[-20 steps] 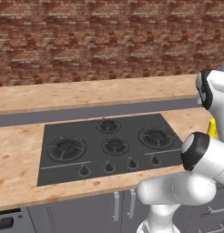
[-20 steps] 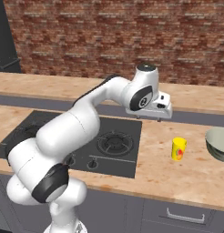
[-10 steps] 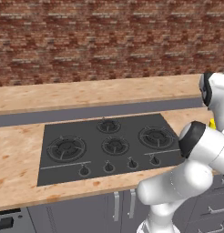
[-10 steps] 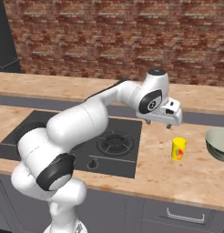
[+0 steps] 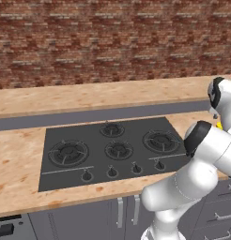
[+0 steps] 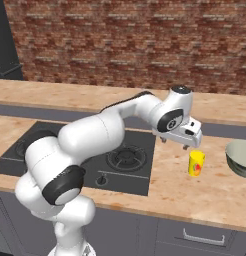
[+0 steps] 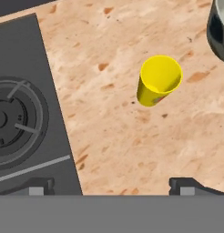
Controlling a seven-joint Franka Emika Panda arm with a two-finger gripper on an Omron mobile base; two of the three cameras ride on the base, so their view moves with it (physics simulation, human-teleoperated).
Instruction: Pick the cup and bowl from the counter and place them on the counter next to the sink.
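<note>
Cup: the yellow cup [image 6: 196,163] stands upright on the counter [image 6: 210,195], to the right of the black stove top [image 6: 85,160] and well apart from the bowl [image 6: 239,157]; in the hand view the cup [image 7: 158,81] shows its open mouth and a small red mark on its side.
Bowl: pale grey-green, at the right edge of the right base view, resting on the counter (its dark rim [image 7: 219,28] cuts into the hand view's upper right corner).
Gripper: the gripper [image 6: 178,141] hangs above the counter just left of the cup, not touching it; its two dark fingertips [image 7: 186,185] sit far apart at the bottom of the hand view, released and holding nothing.
Arm: reaches from the lower left across the stove top's right burner [image 6: 127,157].
Left base view: a sliver of the yellow cup [image 5: 219,125] peeks from behind the arm's white links.
Wall: red brick [image 6: 125,45] behind a raised wooden ledge.
</note>
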